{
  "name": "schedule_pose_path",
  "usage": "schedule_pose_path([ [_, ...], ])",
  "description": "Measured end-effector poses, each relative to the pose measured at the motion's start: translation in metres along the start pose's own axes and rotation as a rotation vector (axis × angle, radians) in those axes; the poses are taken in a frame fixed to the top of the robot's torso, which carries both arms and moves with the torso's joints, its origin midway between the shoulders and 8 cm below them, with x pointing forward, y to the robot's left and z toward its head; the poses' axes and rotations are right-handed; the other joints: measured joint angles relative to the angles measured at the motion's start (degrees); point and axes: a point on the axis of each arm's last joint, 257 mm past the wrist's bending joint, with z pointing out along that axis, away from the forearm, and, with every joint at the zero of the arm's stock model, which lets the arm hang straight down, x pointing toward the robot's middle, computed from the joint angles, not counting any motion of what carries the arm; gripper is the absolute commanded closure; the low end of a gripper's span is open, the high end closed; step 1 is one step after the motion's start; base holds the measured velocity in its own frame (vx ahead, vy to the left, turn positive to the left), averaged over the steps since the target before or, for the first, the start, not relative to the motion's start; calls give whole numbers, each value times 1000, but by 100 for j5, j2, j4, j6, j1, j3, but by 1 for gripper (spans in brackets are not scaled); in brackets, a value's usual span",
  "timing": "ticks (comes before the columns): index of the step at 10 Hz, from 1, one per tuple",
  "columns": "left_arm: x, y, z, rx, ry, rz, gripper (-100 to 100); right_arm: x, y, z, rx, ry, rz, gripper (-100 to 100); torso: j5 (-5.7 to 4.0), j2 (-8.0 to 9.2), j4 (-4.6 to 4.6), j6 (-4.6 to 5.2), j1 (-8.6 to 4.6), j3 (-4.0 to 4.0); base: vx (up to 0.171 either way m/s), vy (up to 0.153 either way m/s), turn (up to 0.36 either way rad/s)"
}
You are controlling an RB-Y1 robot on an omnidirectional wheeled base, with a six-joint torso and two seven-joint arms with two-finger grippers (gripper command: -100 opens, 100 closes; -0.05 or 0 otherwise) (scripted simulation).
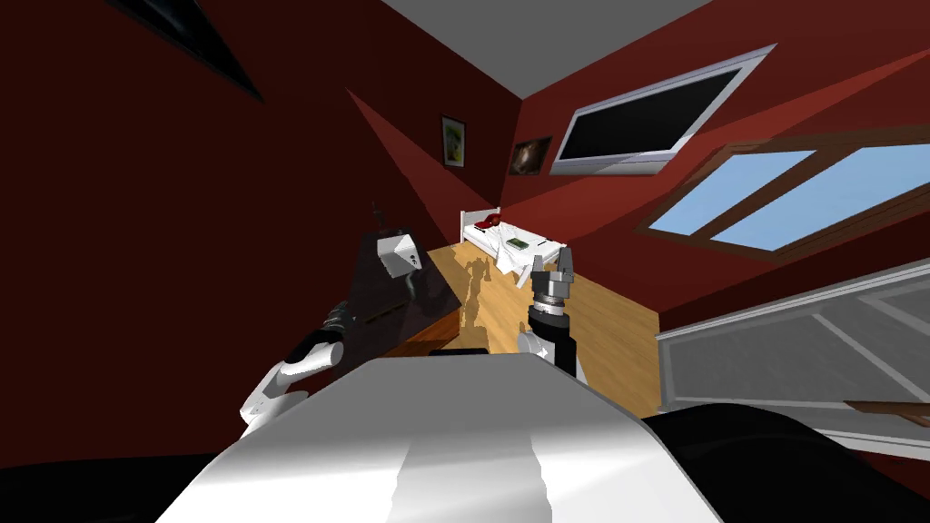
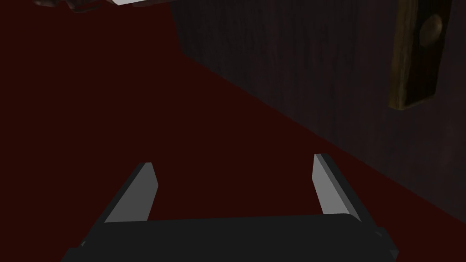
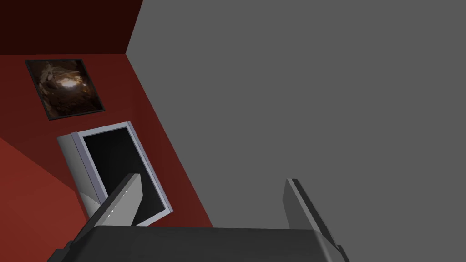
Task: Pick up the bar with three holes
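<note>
the bar (image 2: 409, 77) lies flat on the dark table (image 2: 296, 54). it is a brown wooden strip with one round hole in sight near its middle, and its far end runs out of the left wrist view, so the other holes cannot be counted. the left gripper (image 2: 234, 159) is released, its two grey fingers (image 2: 141, 191) standing wide apart with nothing between them. it points at a flat dark red surface beside the table's edge, and the bar sits off to one side of the fingers, well apart from them and untouched.

in the head view the left arm (image 1: 291, 363) reaches low toward the near end of the same table, close to the dark red wall (image 1: 136, 227). a white boxy thing (image 1: 398, 254) stands on the table's far part. a thin brownish streak on the tabletop may be the bar – i cannot tell for sure. the right gripper (image 1: 554, 261) is held up at my right, over the wooden floor (image 1: 509, 309), pointing upward – its fingers are spread too and hold nothing.
</note>
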Motion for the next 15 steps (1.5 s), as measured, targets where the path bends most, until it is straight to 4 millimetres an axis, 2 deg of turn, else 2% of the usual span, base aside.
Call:
schedule_pose_path([
  [2,-16,16,0,-47,-21,-7,-100,0,0,0,0,0,0,0,1,1,0,-9,4,1,-1,-4,-149],
  [3,-31,21,4,-73,-38,-17,-100,0,0,0,0,0,0,0,0,1,0,-1,3,0,-2,3,-189],
  [4,-38,31,6,-103,-53,-27,-100,0,0,0,0,0,0,0,1,1,0,-7,4,0,-2,-4,-355],
  [7,-75,63,3,-209,-110,-69,-100,0,0,0,0,0,0,0,0,1,0,-2,4,1,-2,4,-193],
  [15,-132,128,-12,-423,-211,-177,-100,0,0,0,0,0,0,0,1,0,0,-2,6,0,-1,8,-174],
])
